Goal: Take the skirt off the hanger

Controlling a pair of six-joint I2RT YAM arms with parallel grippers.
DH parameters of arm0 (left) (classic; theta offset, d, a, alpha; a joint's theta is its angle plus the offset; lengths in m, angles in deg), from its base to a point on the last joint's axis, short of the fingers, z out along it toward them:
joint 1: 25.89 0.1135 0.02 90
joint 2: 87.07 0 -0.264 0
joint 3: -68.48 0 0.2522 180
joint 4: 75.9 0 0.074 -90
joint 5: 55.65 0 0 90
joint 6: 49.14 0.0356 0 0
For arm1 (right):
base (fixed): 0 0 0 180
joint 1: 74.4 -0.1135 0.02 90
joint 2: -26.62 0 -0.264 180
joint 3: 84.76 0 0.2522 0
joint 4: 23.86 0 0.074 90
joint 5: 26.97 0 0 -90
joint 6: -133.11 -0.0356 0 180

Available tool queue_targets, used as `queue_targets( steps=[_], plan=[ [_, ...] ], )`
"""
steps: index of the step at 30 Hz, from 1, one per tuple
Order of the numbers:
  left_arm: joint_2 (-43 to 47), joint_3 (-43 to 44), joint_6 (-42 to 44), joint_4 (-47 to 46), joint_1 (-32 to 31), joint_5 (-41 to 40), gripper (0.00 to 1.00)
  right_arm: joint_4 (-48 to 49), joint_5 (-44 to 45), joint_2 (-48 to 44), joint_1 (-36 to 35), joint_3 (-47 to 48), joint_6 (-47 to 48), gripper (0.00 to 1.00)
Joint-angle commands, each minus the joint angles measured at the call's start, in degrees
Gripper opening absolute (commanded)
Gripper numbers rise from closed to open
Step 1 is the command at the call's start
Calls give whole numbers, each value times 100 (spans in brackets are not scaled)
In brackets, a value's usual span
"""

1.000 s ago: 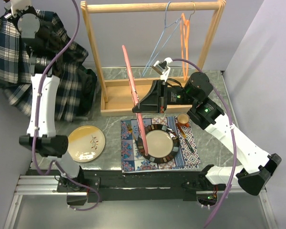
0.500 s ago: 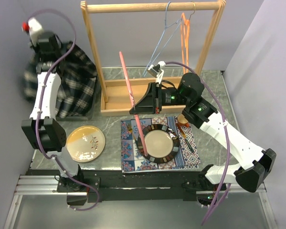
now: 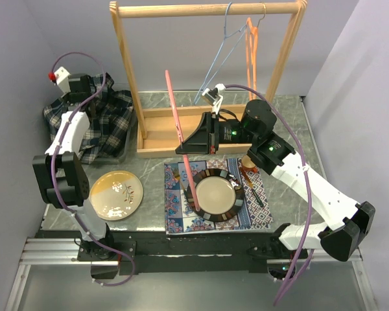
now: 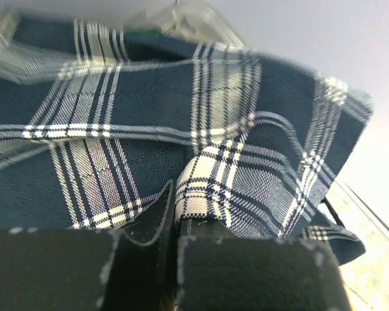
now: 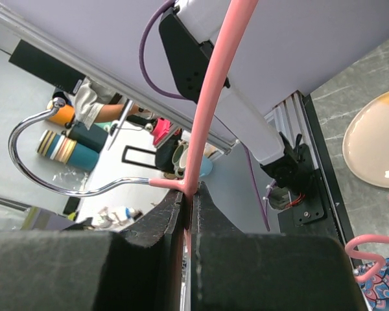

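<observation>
Nearest to us, in front of the wooden rack [image 3: 126,84], the pink hanger [image 3: 172,97] has its lower end over the dark-rimmed plate [image 3: 215,194]. Its long axis runs from there up and back toward the rack's left post. The right gripper [image 3: 183,148] meets it about halfway along, and in the wrist view its jaws are pressed together on the bar right where the metal hook joins. We see no cloth anywhere on the hanger, so we judge it bare. Farther back, left of the rack's left post, the skirt [image 3: 110,120] hangs from the left gripper into the grey bin, well apart from the hanger, with the rack post between the two. The left gripper [image 3: 83,87] sits at the far top of the skirt, and its wrist view shows the jaws pinching a plaid fold. We judge that the coming move turns on the left arm alone: the skirt hangs directly under its claw, while the right arm is well off to the other side of the post.
</observation>
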Motion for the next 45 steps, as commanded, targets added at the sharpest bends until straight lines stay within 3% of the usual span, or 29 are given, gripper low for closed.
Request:
queue_targets(
  steps=[1, 4, 7, 8, 9, 12, 15, 24, 28, 33, 36, 38, 45],
  plan=[
    [-300, -823, -957, -251, -2, 593, 1, 149, 82, -18, 37, 201, 188, 0],
    [-608, -915, -1213, -218, 7, 760, 1, 0, 135, 61, 28, 315, 276, 0],
    [-810, -303, -1125, 97, 7, 849, 3, -237, 162, 140, 37, 482, 381, 0],
    [-802, -134, -1090, 220, 7, 876, 9, -273, 171, 132, 37, 526, 408, 0],
    [-715, 33, -1020, 317, 7, 859, 32, -300, 179, 106, 46, 535, 434, 0],
    [-417, 710, -931, 704, -2, 648, 74, -239, 215, 9, 46, 447, 365, 0],
    [-57, 1115, -940, 941, 15, 358, 82, -107, 232, -44, 46, 377, 268, 0],
    [770, 1090, -1020, 1426, 7, -231, 88, -54, 276, -141, 46, 342, 180, 0],
    [956, 598, -668, 1233, 155, -996, 87, -28, 276, -141, 46, 368, 171, 0],
    [500, 64, -1115, 1488, 622, -513, 80, -115, 399, -79, 46, 368, 285, 0],
    [201, -883, -1414, 768, 631, 83, 75, -378, 522, -44, 46, 421, 504, 0],
    [-210, -1273, -1642, 190, 587, 906, 72, -379, 619, -18, 55, 465, 618, 0],
    [-1224, -924, -1581, 493, 103, 330, 75, -924, 733, 255, 55, 930, 891, 0]
  ],
)
